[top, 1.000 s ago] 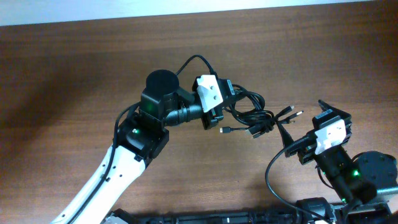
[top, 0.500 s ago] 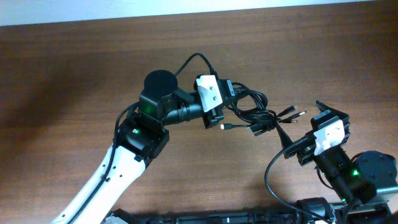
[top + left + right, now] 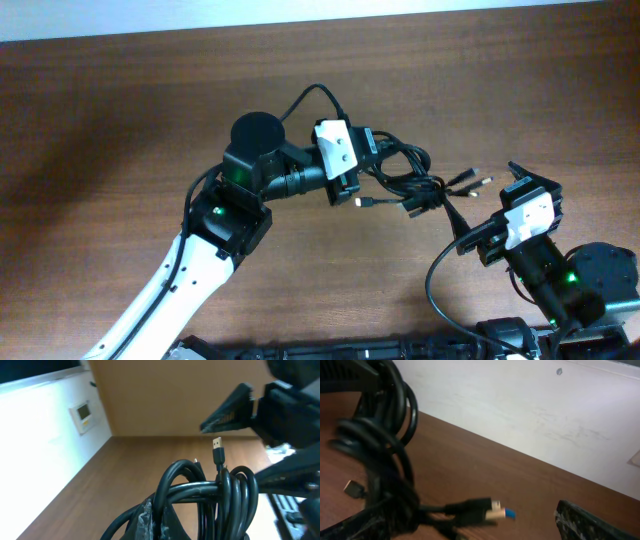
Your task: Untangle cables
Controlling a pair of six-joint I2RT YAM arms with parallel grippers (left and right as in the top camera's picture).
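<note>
Now, two arms are seen over the brown table (image 3: 120,120), and one bundle of cables (image 3: 408,183) is counted between their grippers, right of centre. The left gripper (image 3: 368,165) is clenched on the bundle's left side; on its wrist view the cables (image 3: 210,492) are seen rising straight out of the pinched fingers (image 3: 145,512). The right gripper (image 3: 533,182) is placed just right of the bundle, jaws spread wide and nothing held. One finger (image 3: 585,520) is caught at the near right edge of its own view.

How many cords are in the knot cannot be told. They are thin and glossy black, coiled into several overlapping rings and bunched tight. At least four plug ends are counted from overhead: three (image 3: 476,180) fanned out to the right toward the right gripper, and one (image 3: 363,204) poking out on the near left. A gold-tipped plug (image 3: 218,450) is shown standing upright above the coils. A blue-tongued plug (image 3: 499,511) is seen high above the table, right of the dark coils (image 3: 385,455).
</note>
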